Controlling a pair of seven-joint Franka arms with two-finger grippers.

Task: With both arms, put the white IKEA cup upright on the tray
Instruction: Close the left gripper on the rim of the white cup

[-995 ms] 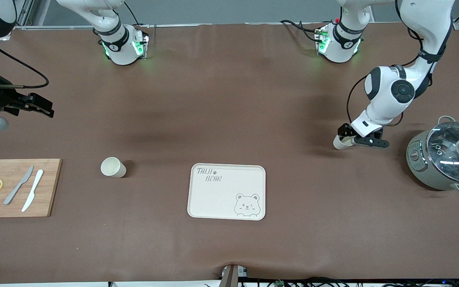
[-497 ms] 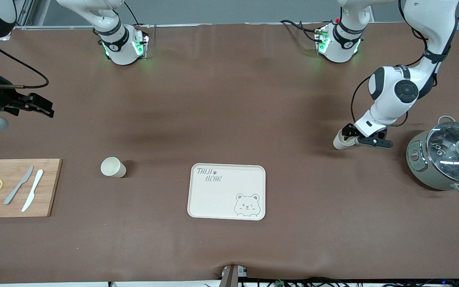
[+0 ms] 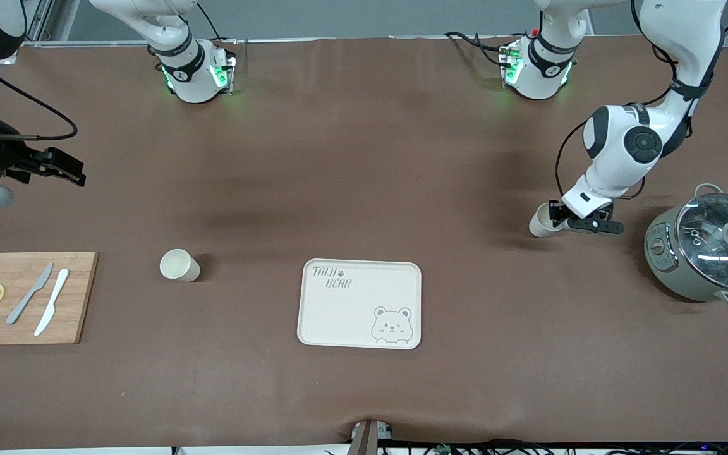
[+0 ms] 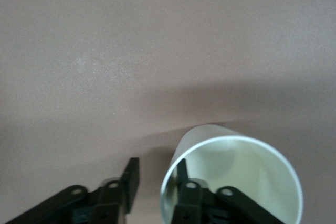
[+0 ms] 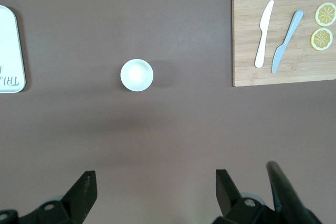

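One white cup stands upright on the brown table toward the left arm's end, its mouth facing my left gripper. In the left wrist view the left gripper is open and straddles the cup's rim: one finger is inside the cup, the other outside with a gap to the wall. A second white cup stands upright between the cutting board and the cream bear tray, which is empty. My right gripper waits open and empty above the right arm's end of the table, and its view shows the second cup.
A grey-green pot with a glass lid stands close to the left gripper, at the left arm's end. A wooden cutting board holds two knives and two lemon slices; it also shows in the right wrist view, as does the tray's edge.
My left arm's wrist has shifted slightly toward the pot while the gripper stays at the cup's rim. The cup has barely moved. The right arm has not moved.
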